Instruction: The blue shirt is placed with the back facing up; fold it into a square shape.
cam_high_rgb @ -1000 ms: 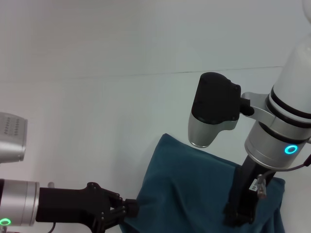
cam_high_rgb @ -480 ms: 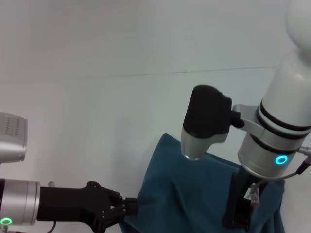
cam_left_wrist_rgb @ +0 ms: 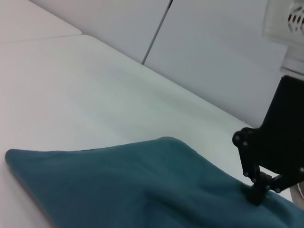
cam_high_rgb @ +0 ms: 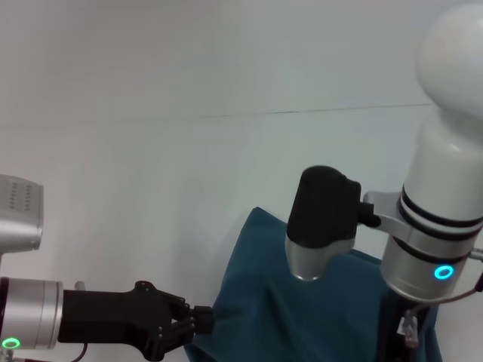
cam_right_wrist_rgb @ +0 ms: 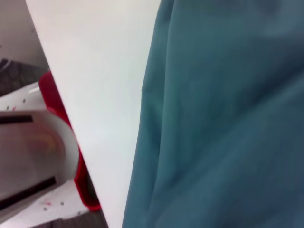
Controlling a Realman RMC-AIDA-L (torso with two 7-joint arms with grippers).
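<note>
Left gripper (cam_high_rgb: 202,320) reaches in level from the robot's left at the near edge of the head view, its black fingers pinched together on the left edge of the blue shirt (cam_high_rgb: 302,309). That arm lies almost horizontal, with a silver cuff and a green ring light at its wrist and the black hand stretched toward the cloth. From the left wrist view the same shirt (cam_left_wrist_rgb: 142,185) shows as a broad teal mound on the white table (cam_left_wrist_rgb: 71,95), and a black fingertip (cam_left_wrist_rgb: 259,190) presses into the fabric at its right edge.

Only one shirt is present. It sits bunched at the near right part of the table (cam_high_rgb: 151,151), raised into soft folds, with its far corner pointing away from the robot.

Two arms are in view. The right arm stands steeply over the shirt, a white and silver column with a blue ring light, and a black and silver camera housing juts from it above the cloth. Its gripper lies below the edge of the head view, but it is closed. The right wrist view looks down on the shirt (cam_right_wrist_rgb: 223,114) lying inside the table's edge (cam_right_wrist_rgb: 99,95).
</note>
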